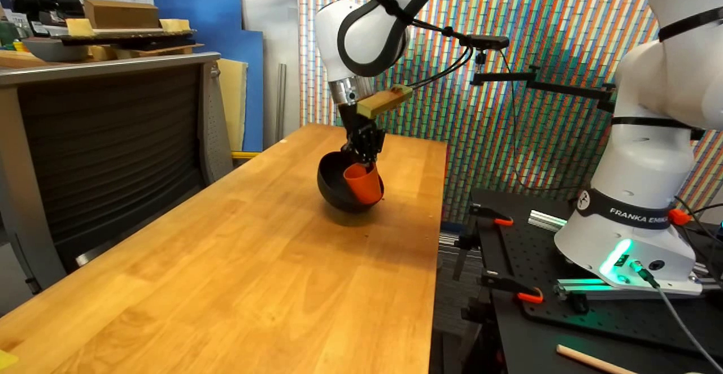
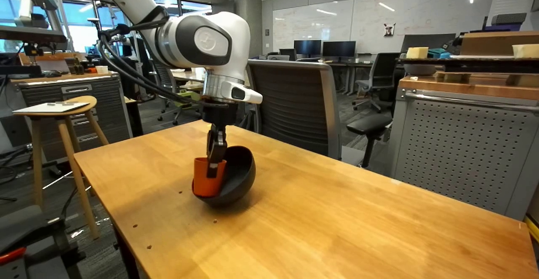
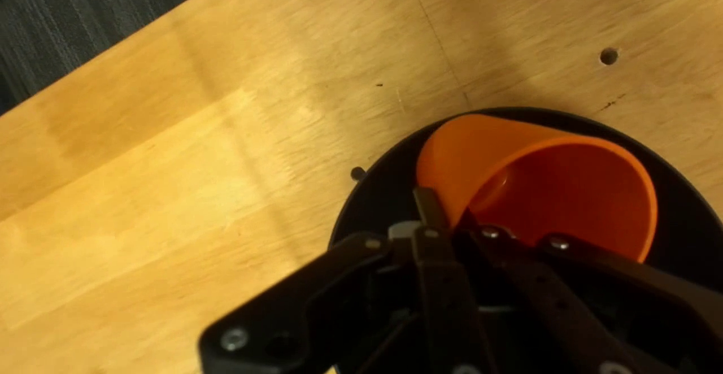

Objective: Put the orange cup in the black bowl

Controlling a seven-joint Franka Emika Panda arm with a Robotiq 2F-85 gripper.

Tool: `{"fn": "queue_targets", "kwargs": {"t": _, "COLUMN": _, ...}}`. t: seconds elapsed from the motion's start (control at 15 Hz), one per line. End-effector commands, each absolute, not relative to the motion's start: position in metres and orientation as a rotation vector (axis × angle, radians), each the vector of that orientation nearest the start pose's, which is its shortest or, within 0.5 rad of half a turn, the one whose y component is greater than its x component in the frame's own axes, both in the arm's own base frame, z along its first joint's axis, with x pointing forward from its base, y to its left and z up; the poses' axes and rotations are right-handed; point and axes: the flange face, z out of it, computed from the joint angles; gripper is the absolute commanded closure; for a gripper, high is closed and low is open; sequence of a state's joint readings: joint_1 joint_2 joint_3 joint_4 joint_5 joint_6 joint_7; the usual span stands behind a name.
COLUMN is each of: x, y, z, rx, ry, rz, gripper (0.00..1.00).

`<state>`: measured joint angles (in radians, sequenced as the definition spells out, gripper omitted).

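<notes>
orange cup (image 2: 205, 186) is inside the tilted black bowl (image 2: 241, 182), by the bowl's low side; above the bowl i see the robotiq gripper (image 3: 450, 216), jaws pinching the cup's wall.

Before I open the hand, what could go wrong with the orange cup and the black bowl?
First, the black bowl is tilted in both exterior views, low on the side where the orange cup sits. When released, the bowl may rock, and the cup could tip or slide.

Second, in the wrist view, the hand pinches the cup's wall from inside and outside. If it opens too little before lifting, it may drag the cup along.
</notes>
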<state>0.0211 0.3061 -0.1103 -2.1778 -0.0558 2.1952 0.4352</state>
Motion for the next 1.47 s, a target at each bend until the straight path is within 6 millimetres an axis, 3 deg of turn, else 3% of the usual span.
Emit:
{"fn": "queue_targets", "kwargs": {"t": 0.0, "x": 0.542, "y": -0.042, "z": 0.235, "rx": -3.226, "ry": 0.696, "rz": 0.353, "gripper": 0.98}}
{"fn": "queue_targets", "kwargs": {"t": 0.4, "x": 0.569, "y": -0.045, "z": 0.250, "rx": -3.296, "ry": 0.598, "rz": 0.212, "gripper": 0.98}}
{"fn": "queue_targets", "kwargs": {"t": 0.47, "x": 0.570, "y": -0.047, "z": 0.248, "rx": -3.281, "ry": 0.602, "rz": 0.213, "gripper": 0.70}}
{"fn": "queue_targets", "kwargs": {"t": 0.6, "x": 0.568, "y": -0.049, "z": 0.244, "rx": -3.239, "ry": 0.601, "rz": 0.229, "gripper": 0.64}}
{"fn": "queue_targets", "kwargs": {"t": 0.93, "x": 0.553, "y": -0.058, "z": 0.239, "rx": -3.066, "ry": 0.662, "rz": 0.282, "gripper": 0.26}}
{"fn": "queue_targets", "kwargs": {"t": 1.13, "x": 0.542, "y": -0.064, "z": 0.261, "rx": -3.046, "ry": 0.709, "rz": 0.249, "gripper": 0.02}}
{"fn": "queue_targets", "kwargs": {"t": 1.4, "x": 0.518, "y": -0.056, "z": 0.322, "rx": -3.115, "ry": 0.690, "rz": 0.165, "gripper": 0.00}}
